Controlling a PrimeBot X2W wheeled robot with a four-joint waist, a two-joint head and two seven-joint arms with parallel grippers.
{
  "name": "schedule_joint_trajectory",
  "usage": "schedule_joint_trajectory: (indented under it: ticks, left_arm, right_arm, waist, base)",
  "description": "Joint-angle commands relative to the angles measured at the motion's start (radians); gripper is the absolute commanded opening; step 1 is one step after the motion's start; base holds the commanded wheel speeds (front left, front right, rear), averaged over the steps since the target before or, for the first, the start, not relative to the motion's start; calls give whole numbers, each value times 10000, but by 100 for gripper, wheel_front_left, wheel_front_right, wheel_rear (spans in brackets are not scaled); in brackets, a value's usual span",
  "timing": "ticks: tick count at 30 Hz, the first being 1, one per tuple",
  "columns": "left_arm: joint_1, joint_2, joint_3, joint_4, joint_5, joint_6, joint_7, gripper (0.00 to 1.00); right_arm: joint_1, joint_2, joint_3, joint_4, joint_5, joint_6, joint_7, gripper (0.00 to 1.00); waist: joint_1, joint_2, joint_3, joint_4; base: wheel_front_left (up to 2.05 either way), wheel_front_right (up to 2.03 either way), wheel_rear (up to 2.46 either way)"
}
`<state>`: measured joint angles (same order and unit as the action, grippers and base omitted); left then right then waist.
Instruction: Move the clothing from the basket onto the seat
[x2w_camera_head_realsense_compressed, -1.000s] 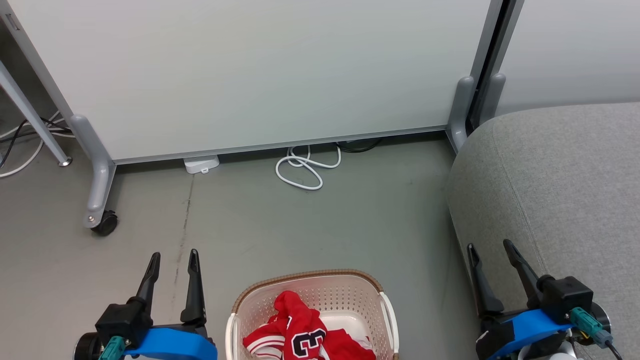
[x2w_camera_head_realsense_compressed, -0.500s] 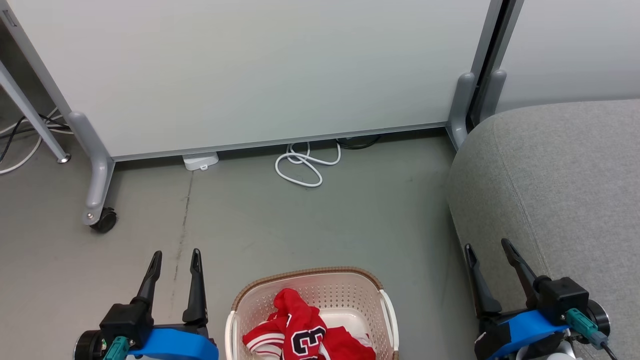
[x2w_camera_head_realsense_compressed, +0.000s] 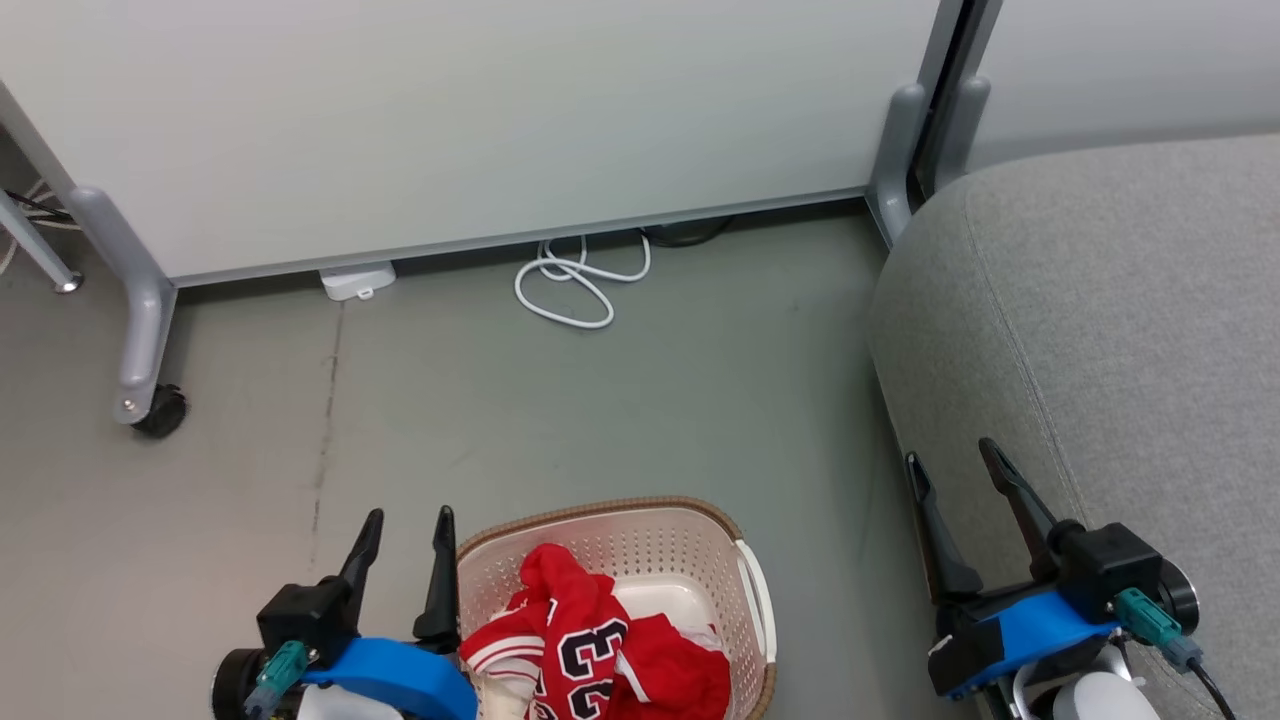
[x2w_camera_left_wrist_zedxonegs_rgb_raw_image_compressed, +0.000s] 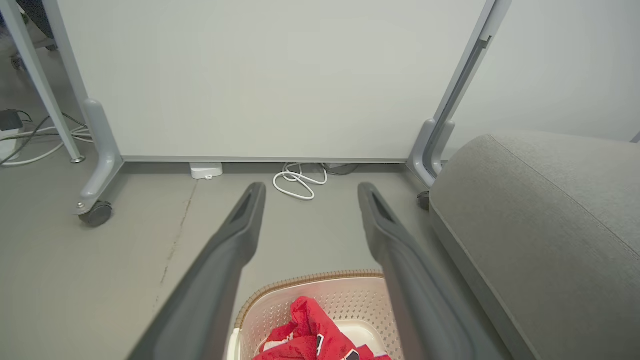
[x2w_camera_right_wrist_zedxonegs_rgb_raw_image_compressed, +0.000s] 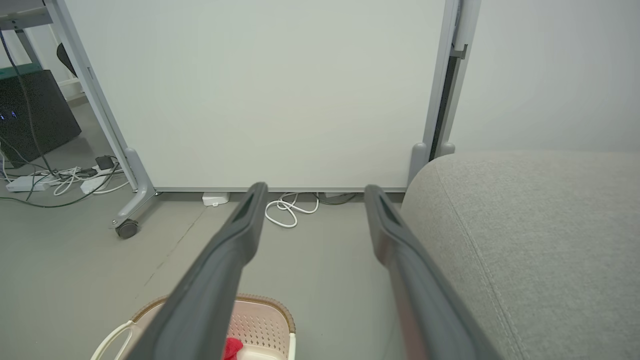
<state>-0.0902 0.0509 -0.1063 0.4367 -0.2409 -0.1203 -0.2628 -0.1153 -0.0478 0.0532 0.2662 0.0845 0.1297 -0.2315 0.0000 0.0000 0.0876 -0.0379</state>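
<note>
The red clothing (x2w_camera_head_realsense_compressed: 590, 650) with a black-and-white 23 lies bunched inside the cream basket (x2w_camera_head_realsense_compressed: 660, 525) on the floor at the bottom middle of the head view; the clothing (x2w_camera_left_wrist_zedxonegs_rgb_raw_image_compressed: 312, 335) and the basket (x2w_camera_left_wrist_zedxonegs_rgb_raw_image_compressed: 300, 282) also show low in the left wrist view, and the basket (x2w_camera_right_wrist_zedxonegs_rgb_raw_image_compressed: 260, 312) in the right wrist view. The grey seat (x2w_camera_head_realsense_compressed: 1100, 330) fills the right side. My left gripper (x2w_camera_head_realsense_compressed: 407, 520) stands open just left of the basket's rim, holding nothing. Over the seat's left edge my right gripper (x2w_camera_head_realsense_compressed: 950, 462) is open and empty.
A white partition panel (x2w_camera_head_realsense_compressed: 480, 120) on grey wheeled legs (x2w_camera_head_realsense_compressed: 140, 340) closes off the far side. A coiled white cable (x2w_camera_head_realsense_compressed: 575, 285) and a small white box (x2w_camera_head_realsense_compressed: 357, 281) lie at its foot. Bare grey floor (x2w_camera_head_realsense_compressed: 620, 400) lies between the panel and the basket.
The whole head view has shifted, so the camera moved. My left gripper now sits closer to the basket's left rim. Both grippers stay open.
</note>
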Motion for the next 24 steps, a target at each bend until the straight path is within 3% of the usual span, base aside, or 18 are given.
schedule_joint_trajectory:
  ticks: [1, 13, 24]
  left_arm:
    - [-421, 38, -227, 440, -27, -48, -13, 100]
    - [-2656, 667, -1376, 3553, -772, -131, 427, 100]
    - [-4162, 1393, -1786, 5283, -1018, -31, 718, 100]
  right_arm:
    - [-239, -44, 54, -89, -6, 18, -57, 100]
    - [-1367, -36, 815, -351, 451, 12, -264, 100]
    - [-1841, -30, 1155, -574, 1215, 12, -344, 100]
  waist:
    - [0, 0, 479, -334]
    - [0, 0, 3169, -1766]
    - [0, 0, 5106, -2784]
  base:
    - [0, 0, 0]
    - [0, 0, 0]
    - [0, 0, 0]
